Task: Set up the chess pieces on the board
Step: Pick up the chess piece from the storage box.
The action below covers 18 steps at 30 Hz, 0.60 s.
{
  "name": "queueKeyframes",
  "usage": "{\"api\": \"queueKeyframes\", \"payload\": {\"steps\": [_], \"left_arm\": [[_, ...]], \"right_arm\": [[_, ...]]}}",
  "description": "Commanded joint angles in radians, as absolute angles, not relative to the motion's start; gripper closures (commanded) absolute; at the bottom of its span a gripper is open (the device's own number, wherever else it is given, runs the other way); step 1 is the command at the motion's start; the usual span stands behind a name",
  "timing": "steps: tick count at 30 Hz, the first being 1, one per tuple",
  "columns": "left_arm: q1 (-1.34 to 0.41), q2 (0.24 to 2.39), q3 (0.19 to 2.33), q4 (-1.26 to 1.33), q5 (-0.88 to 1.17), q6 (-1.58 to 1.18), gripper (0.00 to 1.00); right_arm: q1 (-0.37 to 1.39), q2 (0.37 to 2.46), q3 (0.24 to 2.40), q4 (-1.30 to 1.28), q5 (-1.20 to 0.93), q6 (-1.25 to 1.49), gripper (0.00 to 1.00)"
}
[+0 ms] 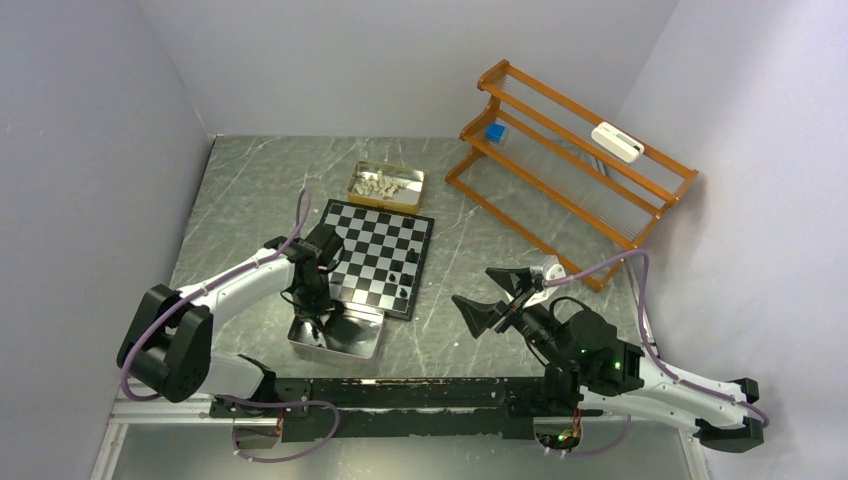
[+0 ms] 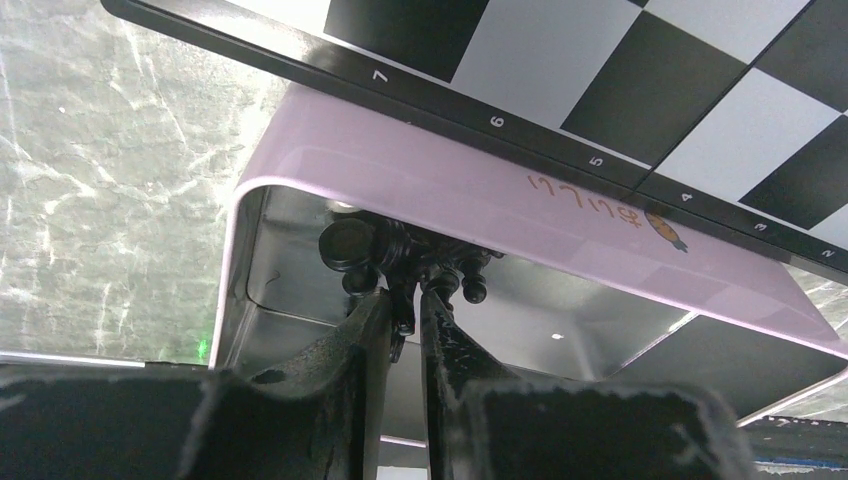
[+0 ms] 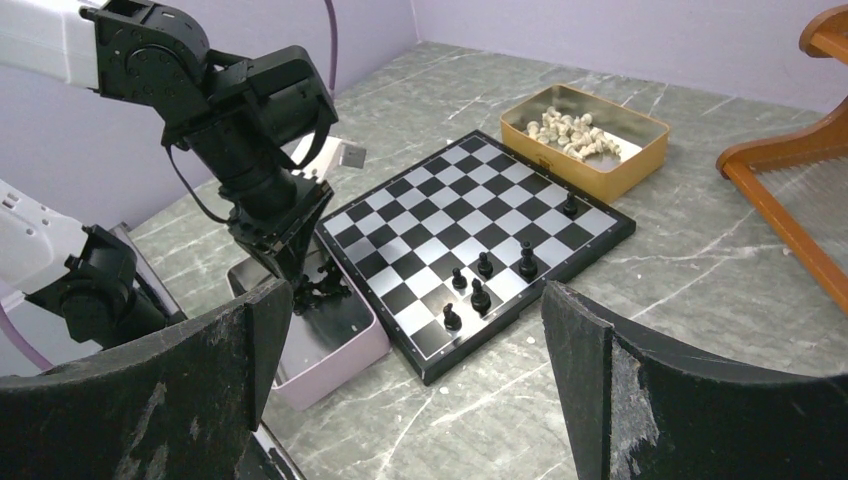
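The chequered board [image 1: 372,238] [image 3: 470,200] [image 2: 620,70] lies mid-table with several black chess pieces [image 3: 481,296] standing near its right edge. Against its near-left edge sits a pink-walled metal tray [image 1: 355,345] [image 2: 480,190] [image 3: 335,350] holding a cluster of black pieces [image 2: 350,245]. My left gripper [image 1: 318,318] [image 2: 408,300] [image 3: 290,275] reaches down into that tray, its fingers still slightly open about one black piece from the cluster. My right gripper [image 1: 490,295] [image 3: 415,295] hovers open right of the board, holding nothing. Cream-white pieces [image 1: 383,183] [image 3: 575,135] fill a gold tin behind the board.
An orange wooden rack [image 1: 570,160] stands at the back right, carrying a small blue block [image 1: 494,131] and a white object [image 1: 616,141]. Walls close in the table on the left, back and right. The rack's foot [image 3: 790,215] lies right of the board.
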<state>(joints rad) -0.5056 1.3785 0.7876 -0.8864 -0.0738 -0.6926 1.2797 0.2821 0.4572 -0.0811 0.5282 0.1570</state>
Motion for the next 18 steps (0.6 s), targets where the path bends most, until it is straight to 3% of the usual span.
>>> {"api": "queueKeyframes", "payload": {"steps": [1, 8, 18], "left_arm": [[-0.497, 1.375, 0.774, -0.874, -0.042, -0.683, 0.77], [-0.498, 1.365, 0.766, -0.873, -0.032, -0.679, 0.78], [-0.498, 1.357, 0.792, -0.894, -0.048, -0.661, 0.89]], "right_arm": [[1.284, 0.281, 0.45, -0.072, 0.537, 0.166, 0.0], [1.284, 0.299, 0.449, -0.059, 0.532, 0.166, 0.0], [1.284, 0.315, 0.455, -0.059, 0.527, 0.166, 0.0]]}}
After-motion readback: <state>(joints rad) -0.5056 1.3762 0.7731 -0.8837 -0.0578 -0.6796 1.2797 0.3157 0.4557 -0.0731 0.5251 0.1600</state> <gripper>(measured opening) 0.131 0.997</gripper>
